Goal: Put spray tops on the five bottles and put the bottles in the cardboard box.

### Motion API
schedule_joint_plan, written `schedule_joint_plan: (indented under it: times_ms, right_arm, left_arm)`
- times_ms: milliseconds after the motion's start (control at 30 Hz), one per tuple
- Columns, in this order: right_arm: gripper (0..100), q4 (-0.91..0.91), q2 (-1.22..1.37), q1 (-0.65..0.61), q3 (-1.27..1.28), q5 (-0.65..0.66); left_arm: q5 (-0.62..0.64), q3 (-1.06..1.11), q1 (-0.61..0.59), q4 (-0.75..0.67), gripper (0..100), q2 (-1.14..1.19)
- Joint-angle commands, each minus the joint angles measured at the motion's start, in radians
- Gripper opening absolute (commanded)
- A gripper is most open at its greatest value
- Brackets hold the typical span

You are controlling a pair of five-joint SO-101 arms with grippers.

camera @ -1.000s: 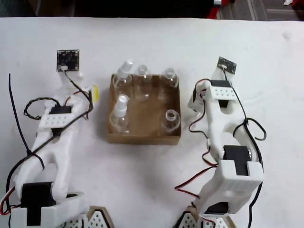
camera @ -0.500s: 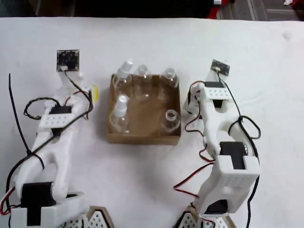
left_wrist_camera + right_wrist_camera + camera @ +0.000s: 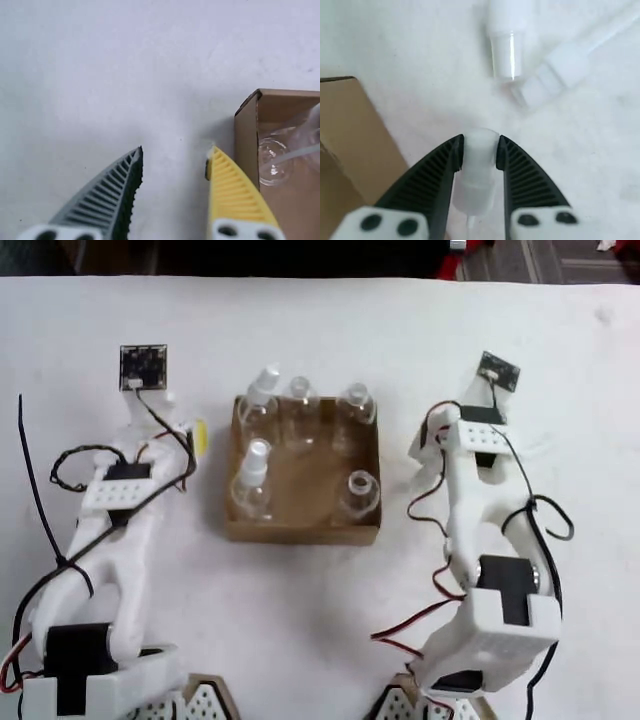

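Observation:
The cardboard box (image 3: 300, 532) sits mid-table with several clear bottles in it. Two bottles (image 3: 262, 390) (image 3: 254, 468) on its left side wear white spray tops; three (image 3: 298, 393) (image 3: 355, 397) (image 3: 361, 486) stand uncapped. In the right wrist view my right gripper (image 3: 480, 142) is shut on a white spray top (image 3: 479, 157), just right of the box (image 3: 355, 140). Two more spray tops (image 3: 504, 55) (image 3: 555, 72) lie on the table beyond it. My left gripper (image 3: 175, 155) is open over bare table beside the box's left wall (image 3: 246, 135), nothing between its fingers.
The white table (image 3: 320, 330) has free room behind and in front of the box. Loose cables (image 3: 70, 465) trail from the left arm, and red and black wires (image 3: 415, 625) hang from the right arm.
The right arm swung a little toward the box, then back to the right and away from it. The left arm and the bottles have not moved.

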Motion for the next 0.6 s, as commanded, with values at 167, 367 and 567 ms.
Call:
schedule_joint_plan:
  times_ms: [167, 367, 567]
  right_arm:
    - [4.5, 0.001, -0.070, 0.008, -0.008, -0.006]
    - [4.5, 0.005, -0.071, 0.010, -0.041, -0.006]
    - [4.5, 0.005, -0.071, 0.010, -0.048, -0.006]
  left_arm:
    - [-0.011, -0.002, 0.008, -0.029, 20, -0.048]
    - [-0.011, -0.002, 0.008, -0.029, 20, -0.047]
    - [-0.011, -0.002, 0.008, -0.031, 20, -0.047]
